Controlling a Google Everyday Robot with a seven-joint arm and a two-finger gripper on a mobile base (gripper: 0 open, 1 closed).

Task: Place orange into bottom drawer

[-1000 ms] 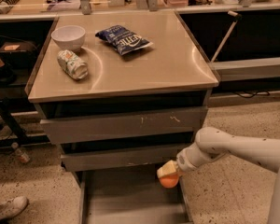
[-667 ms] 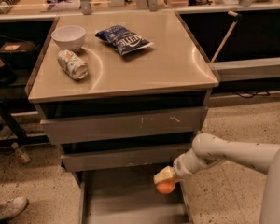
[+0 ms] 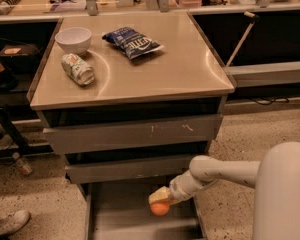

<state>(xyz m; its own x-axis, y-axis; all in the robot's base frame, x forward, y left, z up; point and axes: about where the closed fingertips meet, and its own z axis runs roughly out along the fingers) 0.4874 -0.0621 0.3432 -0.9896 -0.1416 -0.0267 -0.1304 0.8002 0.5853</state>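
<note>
The orange is a small round fruit held low over the bottom drawer, the open grey tray pulled out under the two upper drawers. My gripper comes in from the right on a white arm and is shut on the orange from above, over the drawer's right half. Whether the orange touches the drawer floor I cannot tell.
On the cabinet top stand a white bowl, a can lying on its side and a blue chip bag. The two upper drawers are slightly open. A shoe is on the floor at left.
My gripper has moved down and left with the orange, further in over the bottom drawer.
</note>
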